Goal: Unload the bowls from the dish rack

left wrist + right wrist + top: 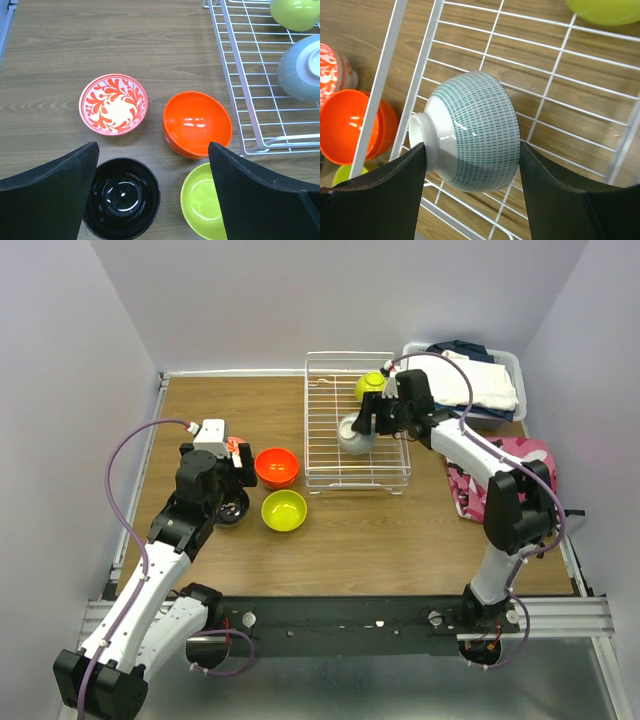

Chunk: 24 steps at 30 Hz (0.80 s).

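The white wire dish rack (330, 462) stands at the table's back middle. My right gripper (366, 426) is shut on the pale blue bowl (470, 127), one finger on its foot and one on its rim, holding it on its side over the rack's wires (555, 75). A lime-green bowl (368, 385) lies upside down in the rack's far corner. On the table left of the rack are two stacked orange bowls (197, 123), a lime-green bowl (202, 200), a dark-inside bowl (121, 197) and a white-and-red patterned bowl (113, 104). My left gripper (152, 185) hangs open and empty above the dark and lime bowls.
A grey bin of folded clothes (470, 380) stands at the back right, right beside the rack. A pink patterned cloth (500, 465) lies at the right edge under my right arm. Bare wood lies in front of the rack and at the far left.
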Motion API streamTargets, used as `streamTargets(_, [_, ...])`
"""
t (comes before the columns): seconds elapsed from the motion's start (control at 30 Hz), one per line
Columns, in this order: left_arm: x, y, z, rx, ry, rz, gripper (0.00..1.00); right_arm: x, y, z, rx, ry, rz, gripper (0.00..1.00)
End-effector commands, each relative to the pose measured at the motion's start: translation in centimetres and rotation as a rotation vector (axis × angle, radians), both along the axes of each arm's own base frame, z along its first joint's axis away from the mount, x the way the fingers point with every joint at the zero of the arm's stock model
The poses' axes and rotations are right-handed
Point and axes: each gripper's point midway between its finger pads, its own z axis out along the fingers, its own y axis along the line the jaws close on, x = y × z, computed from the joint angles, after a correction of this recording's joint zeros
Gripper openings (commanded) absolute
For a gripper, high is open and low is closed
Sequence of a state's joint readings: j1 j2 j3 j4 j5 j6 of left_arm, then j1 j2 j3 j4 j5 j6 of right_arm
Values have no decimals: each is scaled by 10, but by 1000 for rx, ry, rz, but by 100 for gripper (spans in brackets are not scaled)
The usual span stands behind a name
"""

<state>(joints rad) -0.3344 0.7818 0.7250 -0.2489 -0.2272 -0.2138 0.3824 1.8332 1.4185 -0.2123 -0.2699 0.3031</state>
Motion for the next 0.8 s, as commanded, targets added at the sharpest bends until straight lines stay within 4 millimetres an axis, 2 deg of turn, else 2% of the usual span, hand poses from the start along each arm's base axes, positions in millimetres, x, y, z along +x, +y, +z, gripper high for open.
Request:
streamTargets(0.0, [1,-5,-2,-15,7,-17,99,3,-7,56,-131,-236,9,35])
streamTargets(0.03, [1,-6,-3,-17,12,-18,99,0,-5,65,-174,-287,20,35])
streamTargets(0.13, [2,-7,-5,-24,23,-21,99,-5,-5,75,-270,-362,-3,35])
streamTargets(0.17, [2,-8,-5,-26,22,-22,99,-7,-6,85,-313,-419,8,35])
streamTargets(0.23, [2,-8,-6,-28,30,-20,99,-13,-5,89,-392,-465,-10,35])
streamTargets(0.27, [2,-8,-6,-30,29,-20,99,-16,-6,99,-433,-514,-5,35])
streamTargets(0.3, [2,-8,-6,-28,31,-17,99,-19,-6,96,-469,-527,-2,36])
streamTargets(0.4, [3,-8,-6,-34,33,-12,99,-32,-2,111,-572,-630,-9,36])
streamTargets(0.43, [3,-8,-6,-37,34,-11,99,-40,2,107,-616,-647,-9,36])
streamTargets(0.5, [3,-8,-5,-45,32,-12,99,-44,3,117,-670,-717,-16,37])
streamTargets(0.53, [2,-10,-5,-52,32,-18,99,-53,7,113,-709,-730,-14,37])
streamTargets(0.6, [2,-11,-5,-63,32,-16,99,-58,10,121,-764,-795,-5,38])
streamTargets(0.73, [2,-7,-4,-71,36,11,99,-83,23,129,-888,-921,6,38])
streamTargets(0.77, [3,-6,-4,-71,38,22,99,-86,24,140,-918,-978,-2,39])
